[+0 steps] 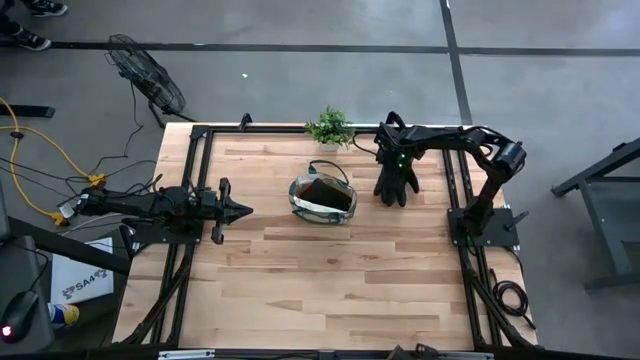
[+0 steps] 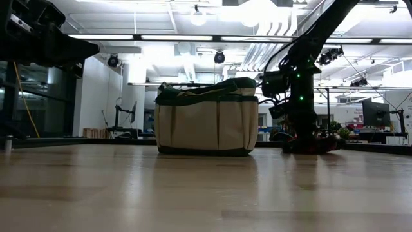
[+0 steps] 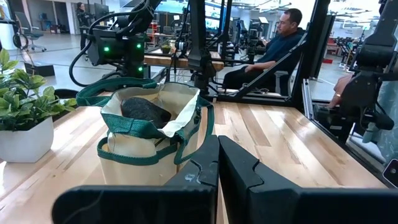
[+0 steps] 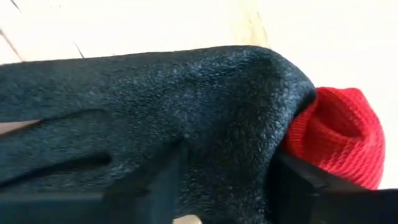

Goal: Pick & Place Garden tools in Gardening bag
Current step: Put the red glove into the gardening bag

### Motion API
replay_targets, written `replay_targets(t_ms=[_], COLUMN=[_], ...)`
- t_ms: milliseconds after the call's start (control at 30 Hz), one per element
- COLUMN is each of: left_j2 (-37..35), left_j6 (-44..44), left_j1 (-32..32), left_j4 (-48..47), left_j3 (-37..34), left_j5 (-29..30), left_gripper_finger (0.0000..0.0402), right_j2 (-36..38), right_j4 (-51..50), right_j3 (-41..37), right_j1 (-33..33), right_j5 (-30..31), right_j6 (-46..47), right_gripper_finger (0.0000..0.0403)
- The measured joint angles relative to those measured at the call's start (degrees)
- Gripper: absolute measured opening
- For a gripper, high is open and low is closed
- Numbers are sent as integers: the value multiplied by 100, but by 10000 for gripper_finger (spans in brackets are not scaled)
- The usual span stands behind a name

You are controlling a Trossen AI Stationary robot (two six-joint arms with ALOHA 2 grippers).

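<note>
Our right hand (image 4: 224, 180) is closing on a black glove (image 1: 396, 183), right of the bag (image 1: 322, 198); a plant (image 1: 330, 127) stands far behind.

A: Where could a gripper pass?

B: The near half of the table (image 1: 330, 290) is bare wood, as is the stretch between the left gripper (image 1: 238, 210) and the gardening bag (image 1: 322, 198).

A: What blocks the far side?

B: The bag at centre, a potted plant (image 1: 330, 127) at the far edge behind it, and the right gripper (image 1: 393, 172) down on a black glove (image 1: 397, 184) just right of the bag.
</note>
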State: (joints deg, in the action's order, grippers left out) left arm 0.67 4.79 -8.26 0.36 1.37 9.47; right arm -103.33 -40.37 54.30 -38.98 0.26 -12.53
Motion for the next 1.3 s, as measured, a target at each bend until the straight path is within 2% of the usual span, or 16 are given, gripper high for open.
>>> replay_targets(t_ms=[300, 433, 567, 700, 967, 1300], left_j2=[0, 0, 0, 0, 0, 0], left_j6=[0, -1, 0, 0, 0, -1], left_j1=[1, 1, 1, -1, -1, 1], left_j4=[0, 0, 0, 0, 2, 7], left_j3=[0, 0, 0, 0, 0, 0], left_j5=[1, 0, 0, 0, 0, 2], left_gripper_finger=[0, 0, 0, 0, 0, 0], right_j2=[0, 28, 186, 596, 1741, 3267], right_j4=[-171, -207, -245, -450, -918, -908], right_j3=[0, 0, -49, -109, -92, -74], right_j1=[203, 334, 451, 609, 996, 1459], right_j5=[-25, 163, 257, 70, 148, 93], right_j6=[614, 1317, 1830, 2092, 2386, 2696], right_gripper_finger=[75, 17, 8, 7, 6, 5])
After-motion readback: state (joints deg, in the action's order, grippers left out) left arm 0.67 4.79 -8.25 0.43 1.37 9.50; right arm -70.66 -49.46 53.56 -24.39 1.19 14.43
